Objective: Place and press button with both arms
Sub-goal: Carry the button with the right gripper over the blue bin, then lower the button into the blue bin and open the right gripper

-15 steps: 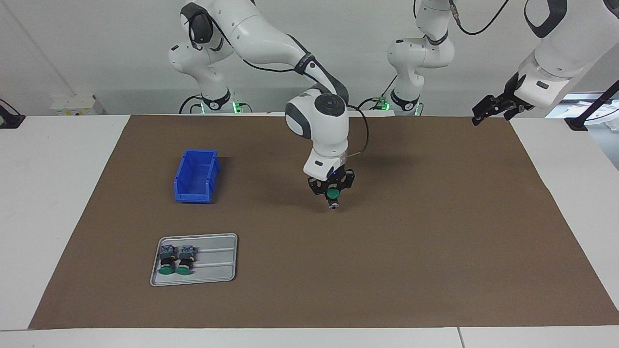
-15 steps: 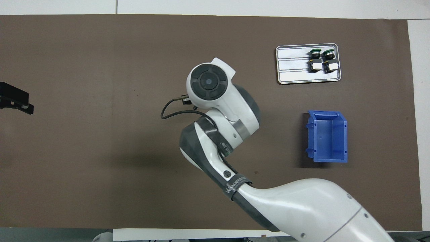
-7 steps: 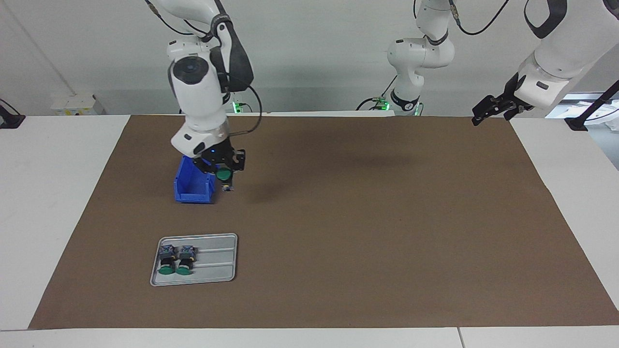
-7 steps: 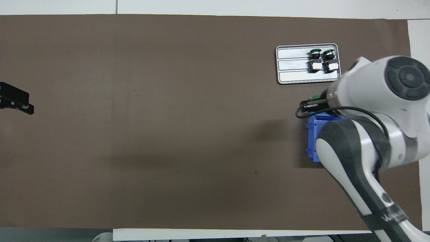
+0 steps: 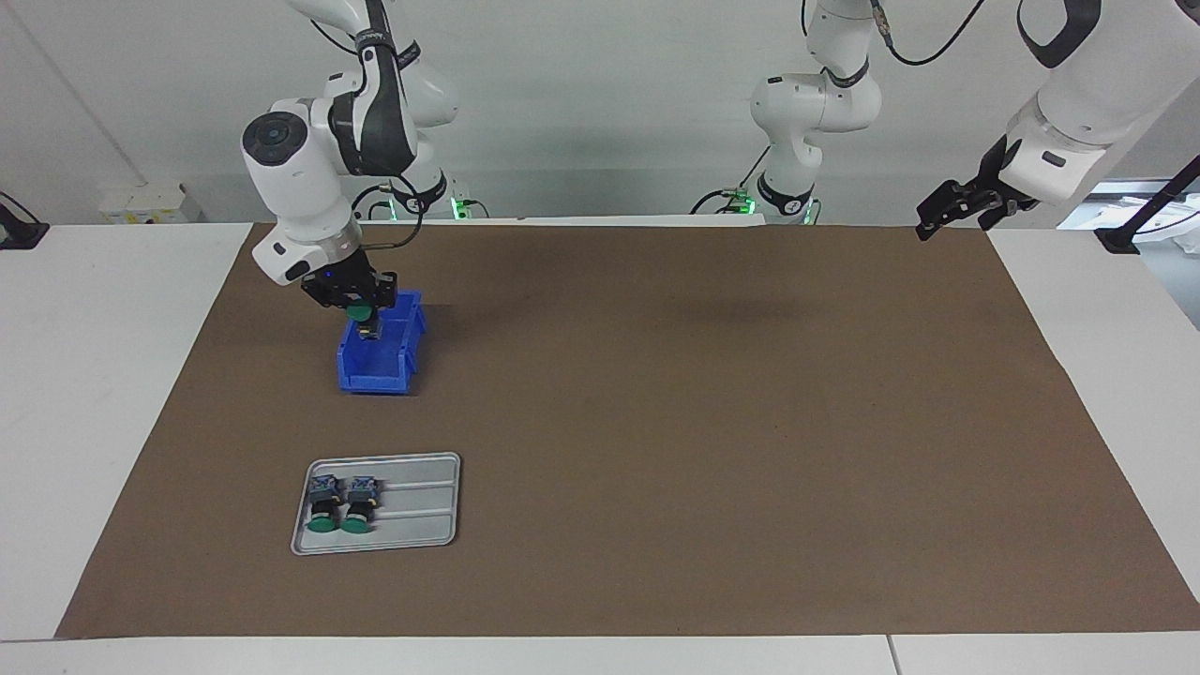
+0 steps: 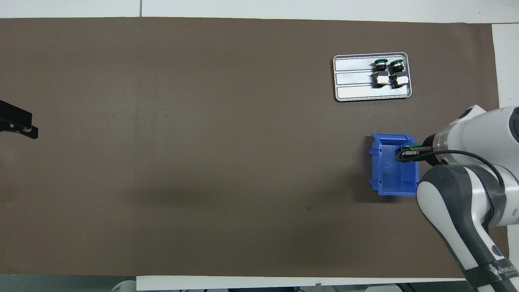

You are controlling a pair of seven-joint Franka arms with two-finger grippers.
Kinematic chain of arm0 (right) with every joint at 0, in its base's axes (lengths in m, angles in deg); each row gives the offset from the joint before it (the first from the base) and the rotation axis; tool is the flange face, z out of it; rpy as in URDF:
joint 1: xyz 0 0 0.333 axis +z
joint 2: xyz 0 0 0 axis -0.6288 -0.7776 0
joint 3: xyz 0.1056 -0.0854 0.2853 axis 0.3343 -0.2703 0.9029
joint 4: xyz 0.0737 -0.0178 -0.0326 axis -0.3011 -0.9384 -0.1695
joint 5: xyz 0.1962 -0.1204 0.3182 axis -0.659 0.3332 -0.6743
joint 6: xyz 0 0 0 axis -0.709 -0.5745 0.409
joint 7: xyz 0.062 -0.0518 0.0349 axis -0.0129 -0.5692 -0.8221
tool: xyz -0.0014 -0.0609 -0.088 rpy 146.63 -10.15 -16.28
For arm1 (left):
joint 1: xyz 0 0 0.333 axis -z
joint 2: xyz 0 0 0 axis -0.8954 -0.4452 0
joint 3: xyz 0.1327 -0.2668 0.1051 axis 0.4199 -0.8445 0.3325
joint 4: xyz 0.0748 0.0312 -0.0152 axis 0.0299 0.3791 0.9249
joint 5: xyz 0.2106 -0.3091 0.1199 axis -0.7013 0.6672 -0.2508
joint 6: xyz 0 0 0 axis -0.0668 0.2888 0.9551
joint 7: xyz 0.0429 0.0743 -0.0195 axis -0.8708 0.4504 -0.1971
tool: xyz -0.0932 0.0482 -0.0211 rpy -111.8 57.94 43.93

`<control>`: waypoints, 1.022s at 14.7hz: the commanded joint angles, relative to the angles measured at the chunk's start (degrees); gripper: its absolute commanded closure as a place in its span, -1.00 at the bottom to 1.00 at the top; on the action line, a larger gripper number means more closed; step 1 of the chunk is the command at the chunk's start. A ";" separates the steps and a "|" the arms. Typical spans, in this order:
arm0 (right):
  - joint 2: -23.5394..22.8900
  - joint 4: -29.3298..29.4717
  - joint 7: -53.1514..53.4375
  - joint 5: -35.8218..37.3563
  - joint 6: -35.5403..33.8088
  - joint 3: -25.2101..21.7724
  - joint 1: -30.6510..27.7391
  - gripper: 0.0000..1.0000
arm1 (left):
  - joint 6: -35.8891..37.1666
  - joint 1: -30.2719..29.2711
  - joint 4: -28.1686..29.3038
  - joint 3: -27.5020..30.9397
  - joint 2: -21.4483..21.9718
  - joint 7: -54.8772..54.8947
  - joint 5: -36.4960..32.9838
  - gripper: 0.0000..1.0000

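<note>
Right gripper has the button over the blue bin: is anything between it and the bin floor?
Nothing visible. The right gripper holds the button over the blue bin, whose open inside shows nothing in it. The left gripper waits open at its own end of the table.

Green-capped button (image 5: 359,312) with black collar and grey terminal block, held upright, cap uppermost, in the closed right gripper (image 5: 361,314) over the blue bin (image 5: 380,361). Two like buttons (image 5: 340,503) are laid side by side on the grey tray (image 5: 422,506), caps turned away from the robots, at the tray's end toward the right arm's end of the table
</note>
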 commanded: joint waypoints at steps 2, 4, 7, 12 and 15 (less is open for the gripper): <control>0.89 -5.45 -0.94 -0.40 5.43 0.79 -1.01 1.00 | -1.57 -0.65 4.28 0.00 3.58 1.03 -0.81 -1.00; 0.45 -7.65 -0.77 -0.40 8.33 0.79 -0.83 0.99 | -1.66 -1.44 4.73 0.00 4.37 2.25 -0.72 -1.00; -1.48 -8.10 -1.03 -0.40 9.66 0.79 -0.92 0.98 | -1.57 -2.14 4.47 -0.09 4.90 4.02 -0.81 -1.00; -2.28 -8.19 -0.51 -0.40 10.80 0.79 0.93 0.70 | -1.66 -5.30 4.73 -2.80 4.81 4.37 -0.81 -1.00; -2.28 -8.27 -0.94 -0.40 10.63 0.79 0.75 0.59 | -2.18 -5.48 4.73 -3.52 4.72 4.29 -0.81 -1.00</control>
